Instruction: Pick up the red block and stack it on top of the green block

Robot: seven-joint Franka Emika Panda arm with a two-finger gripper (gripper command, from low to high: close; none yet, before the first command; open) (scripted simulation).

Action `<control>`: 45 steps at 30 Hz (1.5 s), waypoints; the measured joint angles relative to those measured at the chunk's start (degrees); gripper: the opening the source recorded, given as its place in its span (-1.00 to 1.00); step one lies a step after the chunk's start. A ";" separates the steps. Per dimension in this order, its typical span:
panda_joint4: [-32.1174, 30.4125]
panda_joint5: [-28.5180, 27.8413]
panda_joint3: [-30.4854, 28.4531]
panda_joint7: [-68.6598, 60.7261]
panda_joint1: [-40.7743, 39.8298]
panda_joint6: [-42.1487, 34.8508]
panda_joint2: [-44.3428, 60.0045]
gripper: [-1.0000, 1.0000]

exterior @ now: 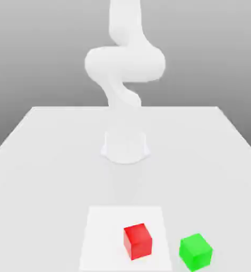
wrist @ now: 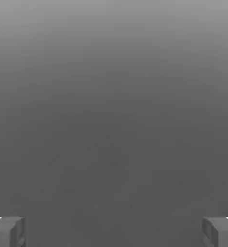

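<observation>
The red block (exterior: 137,241) sits on the table near its front edge, on a lighter white square patch (exterior: 103,234). The green block (exterior: 196,251) rests on the table just to the exterior view's right of the red one, a small gap apart. In the hand view my gripper (wrist: 114,231) is open, its two grey fingertips (wrist: 7,231) spread wide with nothing between them, facing a plain grey background. Neither block is touched by anything.
The white arm (exterior: 124,64) rises from its round base (exterior: 125,146) at the table's middle and bends upward past the exterior view's upper edge. The white table (exterior: 42,159) stretches wide on both sides of the base.
</observation>
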 joint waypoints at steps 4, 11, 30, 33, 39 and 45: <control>-2.63 0.66 -1.11 -3.21 1.74 3.92 8.65 0.00; -7.04 1.81 -2.36 -8.62 4.13 10.47 23.23 0.00; -13.08 1.86 -1.07 -16.68 4.75 31.34 59.62 -1.00; -13.08 1.80 -1.06 -16.62 4.74 31.31 59.61 -1.00; -13.87 1.16 -1.48 -16.20 5.03 26.90 54.41 -1.00; -11.45 -0.63 2.00 -22.97 7.41 18.64 48.58 -1.00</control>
